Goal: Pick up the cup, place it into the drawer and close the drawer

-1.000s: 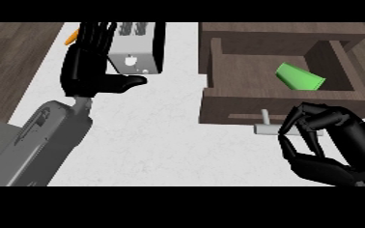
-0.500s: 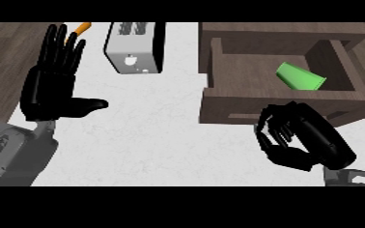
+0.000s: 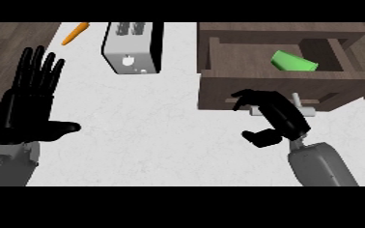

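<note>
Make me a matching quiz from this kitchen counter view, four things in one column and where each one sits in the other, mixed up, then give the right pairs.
Things:
1. cup
2. toaster
3. carrot
4. right hand

Places:
A. at the counter's far left edge
B. in front of the drawer, by its handle
C. lying inside the open drawer
D. on the counter, between carrot and drawer

Pairs: 1-C, 2-D, 3-A, 4-B

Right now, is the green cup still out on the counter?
No, the green cup lies on its side inside the open drawer.
</note>
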{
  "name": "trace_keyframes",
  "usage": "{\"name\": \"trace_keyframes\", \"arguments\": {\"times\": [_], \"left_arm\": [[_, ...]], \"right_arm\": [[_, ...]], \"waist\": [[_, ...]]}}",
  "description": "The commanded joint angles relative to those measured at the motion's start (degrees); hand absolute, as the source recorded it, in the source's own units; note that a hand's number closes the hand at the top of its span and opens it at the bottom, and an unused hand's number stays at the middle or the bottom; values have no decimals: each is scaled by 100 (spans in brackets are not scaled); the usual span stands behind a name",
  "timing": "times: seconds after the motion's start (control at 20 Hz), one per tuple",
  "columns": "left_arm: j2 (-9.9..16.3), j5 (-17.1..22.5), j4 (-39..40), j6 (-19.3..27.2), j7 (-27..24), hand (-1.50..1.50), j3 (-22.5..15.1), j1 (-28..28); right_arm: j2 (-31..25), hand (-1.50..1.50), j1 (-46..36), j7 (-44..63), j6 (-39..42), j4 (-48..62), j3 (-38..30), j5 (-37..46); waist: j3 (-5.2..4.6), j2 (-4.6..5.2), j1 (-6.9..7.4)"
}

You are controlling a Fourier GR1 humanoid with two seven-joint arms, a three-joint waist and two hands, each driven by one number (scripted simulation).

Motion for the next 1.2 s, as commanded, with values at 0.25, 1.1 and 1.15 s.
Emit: {"name": "trace_keyframes", "arguments": {"times": [0.25,1.1,1.15], "left_arm": [[-73,-151,-188,-609,95,-150,523,593],[-398,-316,656,-1355,-43,-150,739,247],[-310,-242,562,-1321,59,-150,819,180]], "right_arm": [[222,-150,-1250,-698,-415,2497,-362,493],[-30,-150,-3887,-2078,-860,6631,-1418,419],[-221,-150,-3891,-2182,-760,6733,-1516,347]], "waist": [[2,0,-16],[12,137,228],[16,154,271]]}}
